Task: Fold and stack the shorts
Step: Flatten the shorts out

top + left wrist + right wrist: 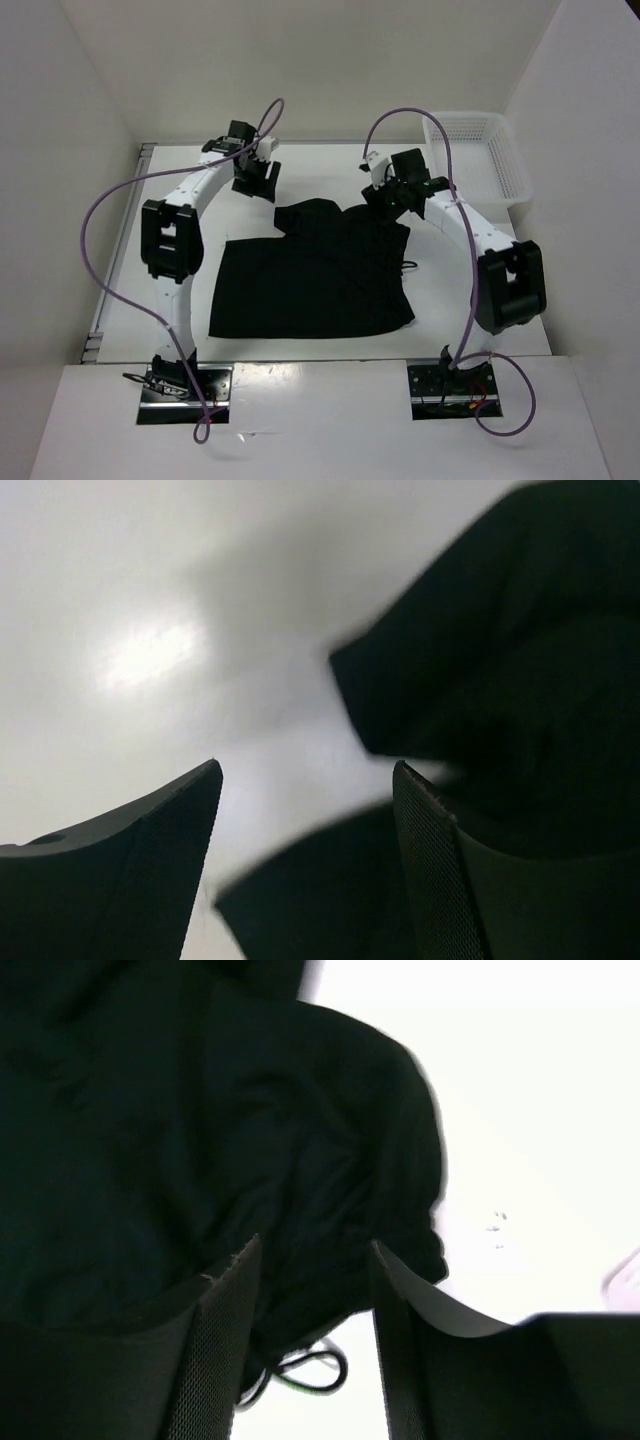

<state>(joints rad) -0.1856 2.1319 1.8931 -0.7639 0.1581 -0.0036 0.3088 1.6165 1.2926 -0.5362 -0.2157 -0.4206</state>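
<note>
Shorts [310, 280] lying mid-bench, folding barely under way.
They are spreading mostly flat across the bench [480, 310], with the far edge bunching and one flap turning over near the drawstring [310, 1370]. The right pincer [315, 1250] is hovering over that bunch with jaws apart, perhaps touching cloth, though blur is hiding it. The left pincer [305, 780] is hanging open beside the far corner, holding nothing. Neat folding and stacking are remaining.
</note>
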